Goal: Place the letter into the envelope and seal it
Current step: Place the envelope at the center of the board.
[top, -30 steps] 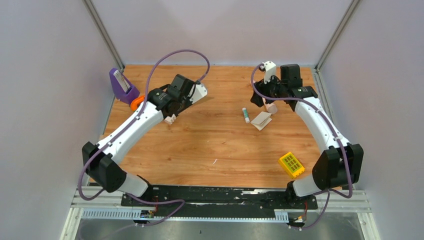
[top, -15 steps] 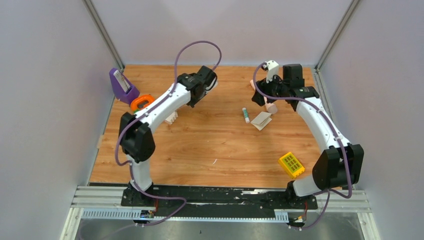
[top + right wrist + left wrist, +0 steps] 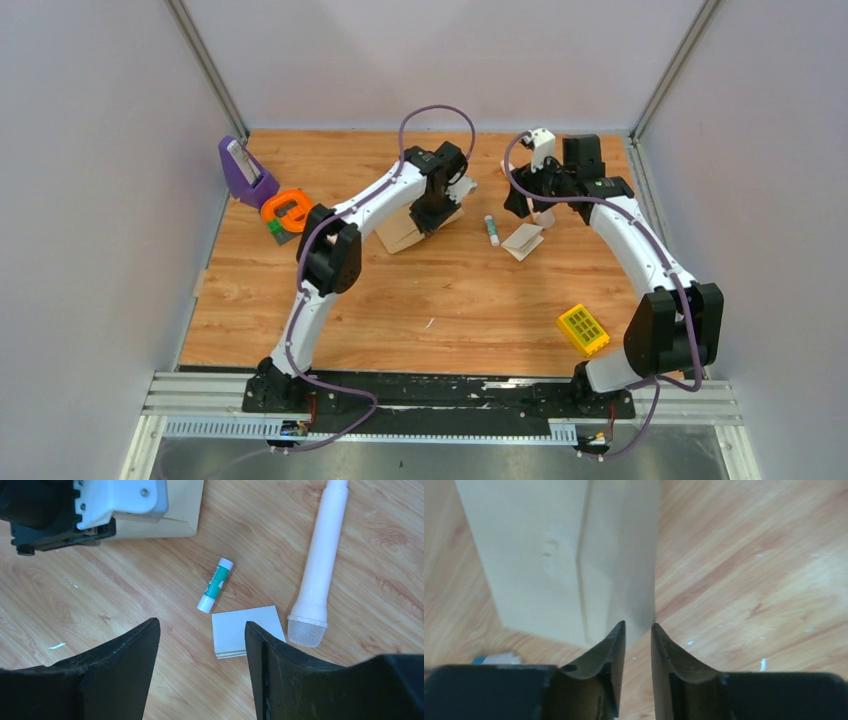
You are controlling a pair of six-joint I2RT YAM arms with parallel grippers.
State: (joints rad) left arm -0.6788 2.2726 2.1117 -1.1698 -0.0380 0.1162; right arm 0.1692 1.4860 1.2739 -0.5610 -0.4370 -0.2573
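The edge of the envelope [image 3: 549, 555] is met by the narrowly parted left tool [image 3: 638, 626]; pinching cannot be told. The right tool [image 3: 201, 624] is held spread over the letter [image 3: 247, 630].

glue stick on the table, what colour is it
The glue stick is white with a green label band; it shows best in the right wrist view.

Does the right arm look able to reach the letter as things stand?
Likely yes: the right tool hovers open above the letter, which lies uncovered; the glue stick and white wand sit only beside it.
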